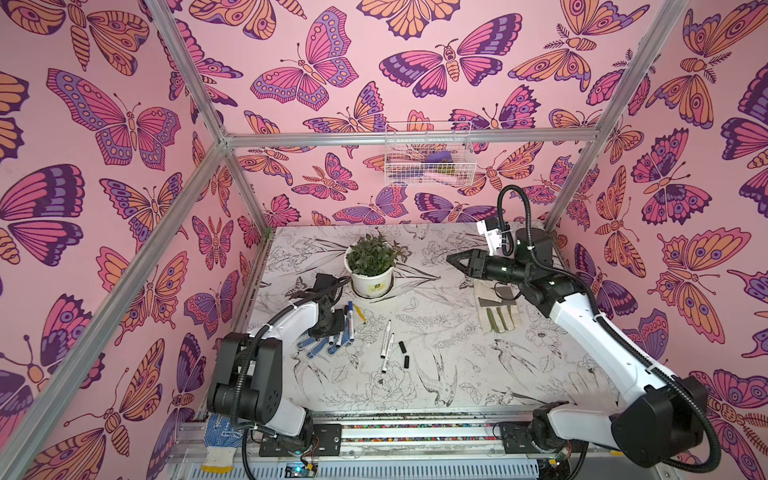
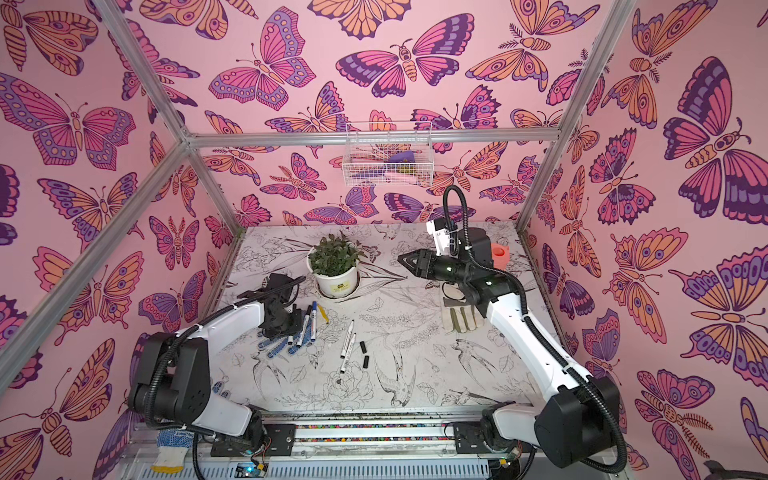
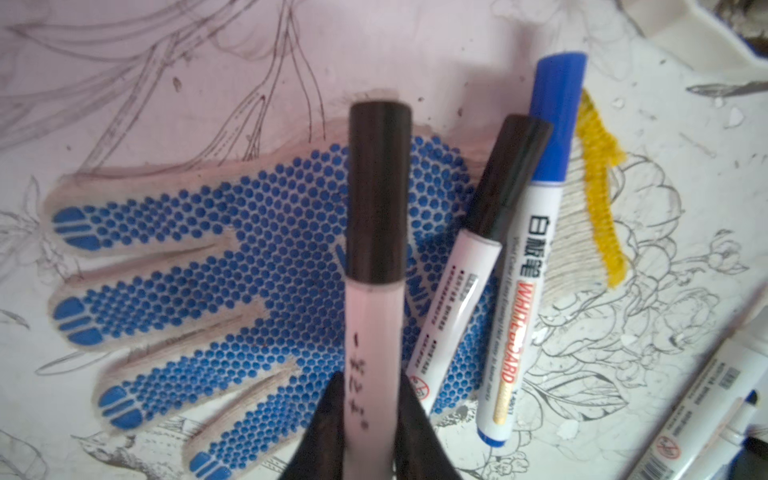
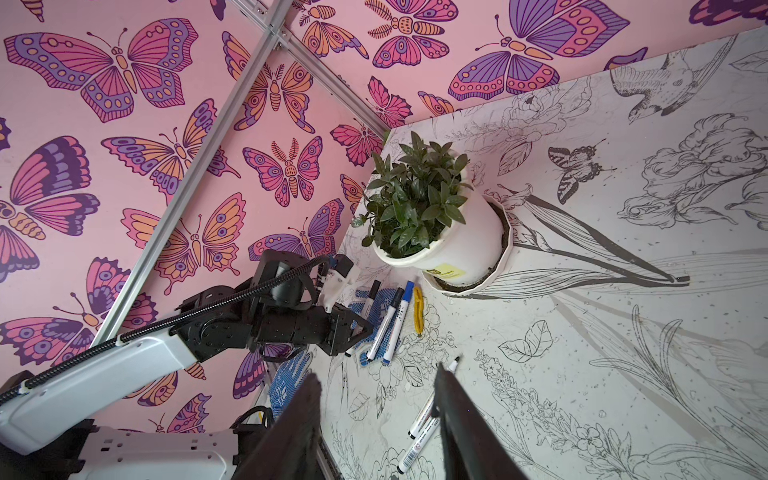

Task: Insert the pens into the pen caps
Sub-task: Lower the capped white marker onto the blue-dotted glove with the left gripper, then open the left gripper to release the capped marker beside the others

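Left end effector (image 3: 371, 380) clamps a capped pen (image 3: 374, 324) over the glove (image 3: 166, 257); next, I'd say, release it, then fetch an uncapped pen (image 1: 386, 338).

Pens (image 1: 386, 338): five are showing, three capped, two uncapped.
Loose caps (image 1: 402, 347): two are lying.
Blue-dotted gloves (image 1: 316, 347): two are showing.
Potted plant (image 1: 370, 259): one is standing.

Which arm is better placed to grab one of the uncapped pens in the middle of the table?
Right, probably: the right fingers are open and empty, while the left fingers hold a capped pen over the glove.
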Robot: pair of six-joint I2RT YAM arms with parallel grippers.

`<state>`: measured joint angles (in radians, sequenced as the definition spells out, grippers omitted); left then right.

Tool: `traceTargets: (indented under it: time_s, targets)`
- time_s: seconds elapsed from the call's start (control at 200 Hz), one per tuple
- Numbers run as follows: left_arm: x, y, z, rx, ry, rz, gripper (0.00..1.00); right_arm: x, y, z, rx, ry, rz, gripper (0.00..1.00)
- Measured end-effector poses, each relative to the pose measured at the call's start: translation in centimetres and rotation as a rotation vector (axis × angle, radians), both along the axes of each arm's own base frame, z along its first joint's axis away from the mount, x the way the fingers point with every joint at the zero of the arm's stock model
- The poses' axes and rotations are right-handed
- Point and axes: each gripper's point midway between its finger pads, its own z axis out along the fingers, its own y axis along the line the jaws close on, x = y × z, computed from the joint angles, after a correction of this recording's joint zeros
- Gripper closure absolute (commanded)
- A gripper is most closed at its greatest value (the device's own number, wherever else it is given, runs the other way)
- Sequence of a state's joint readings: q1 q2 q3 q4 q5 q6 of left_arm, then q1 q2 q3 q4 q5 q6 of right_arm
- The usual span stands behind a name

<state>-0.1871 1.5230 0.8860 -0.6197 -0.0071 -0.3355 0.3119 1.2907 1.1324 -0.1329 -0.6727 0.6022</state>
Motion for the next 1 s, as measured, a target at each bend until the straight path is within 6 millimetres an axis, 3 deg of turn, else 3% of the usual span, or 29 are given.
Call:
traceTargets:
  time_s: [0.26,0.391,0.526,0.686,0.811,1.002]
  targets:
    - [-0.4,-0.4,0.0,-0.019,0.013,0.005,0.59,0.0,0.0,0.0,-0.001,-0.002,0.001,0.54]
    - [-0.3,-1.4,1.6,-0.027,-0.04,-0.031,0.57,0.0,0.0,0.0,-0.002,-0.003,0.001,0.54]
    - [-0.7,-4.6,4.6,-0.047,-0.147,-0.14,0.56,0.0,0.0,0.0,-0.004,-0.004,-0.001,0.54]
    - [-2.5,-10.5,6.8,-0.101,-0.237,-0.338,0.56,0.1,-0.1,0.0,-0.008,-0.009,-0.005,0.54]
    - [-4.7,-14.1,6.1,-0.128,-0.25,-0.473,0.55,0.1,-0.1,-0.1,-0.018,-0.02,-0.003,0.54]
    - [-8.1,-17.1,3.9,-0.12,-0.219,-0.612,0.55,0.1,-0.1,-0.4,-0.028,-0.015,0.0,0.54]
